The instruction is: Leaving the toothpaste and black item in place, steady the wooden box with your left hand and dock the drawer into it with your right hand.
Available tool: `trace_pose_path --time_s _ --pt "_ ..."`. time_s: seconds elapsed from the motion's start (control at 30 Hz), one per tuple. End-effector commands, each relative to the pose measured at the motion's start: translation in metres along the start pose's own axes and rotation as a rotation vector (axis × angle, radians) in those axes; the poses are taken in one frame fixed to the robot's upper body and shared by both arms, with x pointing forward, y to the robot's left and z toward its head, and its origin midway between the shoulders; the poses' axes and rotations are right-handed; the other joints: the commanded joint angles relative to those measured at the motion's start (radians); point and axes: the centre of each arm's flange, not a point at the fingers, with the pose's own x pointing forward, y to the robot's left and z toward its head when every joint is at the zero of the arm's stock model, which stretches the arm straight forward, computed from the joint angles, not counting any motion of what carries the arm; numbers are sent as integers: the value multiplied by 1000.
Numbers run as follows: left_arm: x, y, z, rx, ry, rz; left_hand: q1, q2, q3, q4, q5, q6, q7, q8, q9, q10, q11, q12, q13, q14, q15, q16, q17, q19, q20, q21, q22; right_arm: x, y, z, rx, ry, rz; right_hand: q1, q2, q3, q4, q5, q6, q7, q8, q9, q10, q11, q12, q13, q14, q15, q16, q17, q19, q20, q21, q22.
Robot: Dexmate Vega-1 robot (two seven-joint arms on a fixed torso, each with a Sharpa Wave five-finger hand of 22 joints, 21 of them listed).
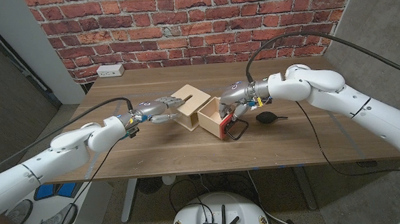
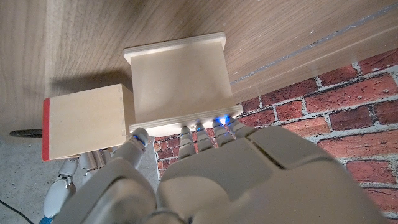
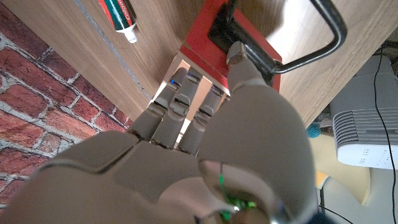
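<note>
Two hands at work near the tabletop's (image 1: 154,152) middle. My left hand (image 1: 153,111) has its fingers (image 2: 208,134) laid over the edge of the wooden box's (image 1: 188,106) top, so the box cannot slide away when pushed from the other side. My right hand (image 1: 235,100) grips the drawer (image 1: 214,119) at its red front (image 3: 217,43), fingers (image 3: 180,93) over the top, thumb by the black wire handle (image 1: 238,131); that hold lets me steer it. Drawer sits just beside the box's open side, angled a little off, not yet in. I judge it needs squaring up before going in. Black item (image 1: 266,117) lies near the right arm, toward the right edge. Toothpaste (image 3: 119,17) lies apart from the drawer, clear of the push line.
</note>
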Motion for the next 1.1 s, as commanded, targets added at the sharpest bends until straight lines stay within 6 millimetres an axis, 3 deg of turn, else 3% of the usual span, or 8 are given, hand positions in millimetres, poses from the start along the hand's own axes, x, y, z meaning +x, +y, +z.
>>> trace_pose_path --time_s 0.03,1.1 --pt "0 1 1 -3 -1 11 -3 47 -3 2 4 12 3 5 1 1 -3 2 1 -2 -105 -3 5 1 -158 5 2 10 -1 3 -5 -13 -11 -66 77 64 58 3 5 1 4 1 5 0 6 5 23 -99 4 6 -6 -149 9 2" --pt "5 4 1 11 -5 3 1 49 -4 1 4 20 9 4 1 -1 -1 -2 1 2 -101 -4 5 11 -159 8 1 27 -1 7 -19 -55 2 -74 74 70 58 3 6 1 -6 2 -1 -1 4 4 22 -99 7 12 -20 -148 39 0"
